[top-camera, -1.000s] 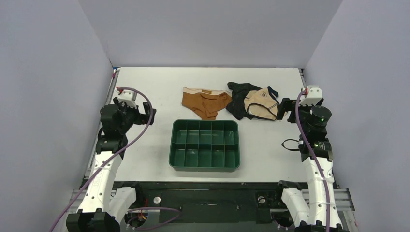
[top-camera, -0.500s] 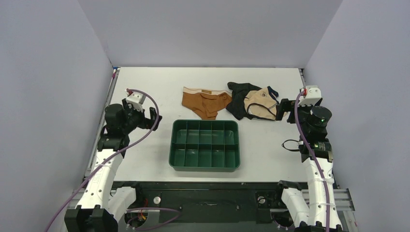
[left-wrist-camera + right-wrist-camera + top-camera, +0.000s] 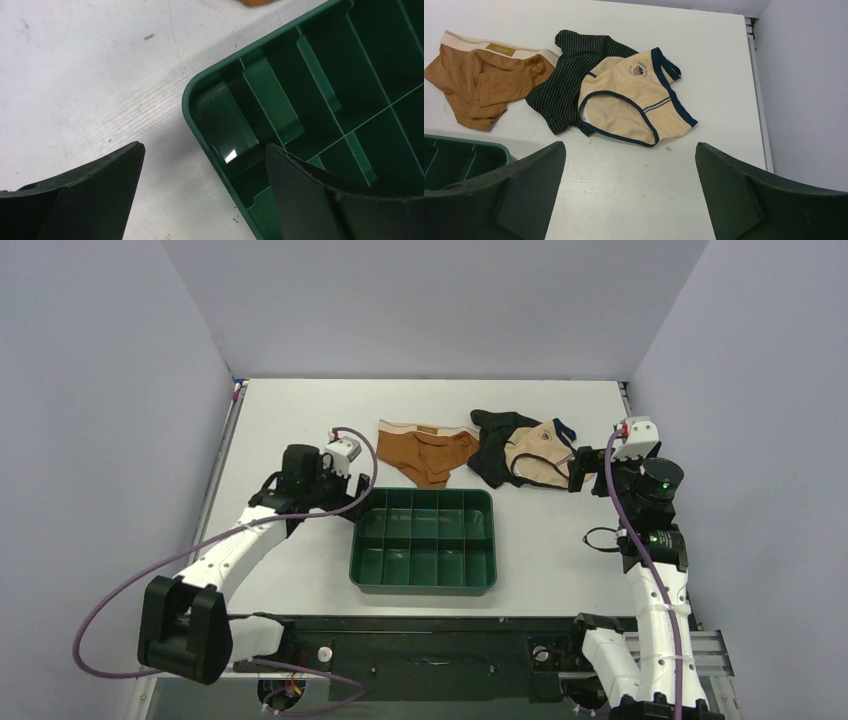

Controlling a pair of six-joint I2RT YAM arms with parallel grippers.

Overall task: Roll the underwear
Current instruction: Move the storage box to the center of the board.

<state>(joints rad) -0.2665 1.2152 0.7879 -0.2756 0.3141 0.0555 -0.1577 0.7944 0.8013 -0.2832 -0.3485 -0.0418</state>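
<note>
- Rust-brown fabric is identifying the underwear [image 3: 425, 455]. It is lying flat and unrolled on the table [image 3: 290, 410], just past the 12 o'clock edge of the green tray [image 3: 358, 540] and apart from it, with its cream waistband facing the far wall.
- The left gripper [image 3: 362, 483] is the only part changing noticeably. Within the last second it has been swinging in from the table's 9 o'clock margin toward the centre, and it is now hovering over the tray's 10 o'clock corner. The underwear is sitting near it, at its 1 o'clock.
- The left jaws are standing wide apart and carrying nothing. Between them the wrist view is showing only the tray corner and bare table.
- The right gripper [image 3: 578, 468] is staying almost where it was, at 3 o'clock of the beige garment [image 3: 540, 455]. Its jaws are fully spread and empty.
- The black garment [image 3: 490, 455] is lying at 3 o'clock of the underwear, touching it or nearly so, with the beige garment overlapping its far side.
- Judgement: the approach is only beginning and no rolling is under way. The left arm appears to be heading for the tray's 10 o'clock corner.
- Caution: a grasp near the 3 o'clock corner is risking a catch on the black garment.
</note>
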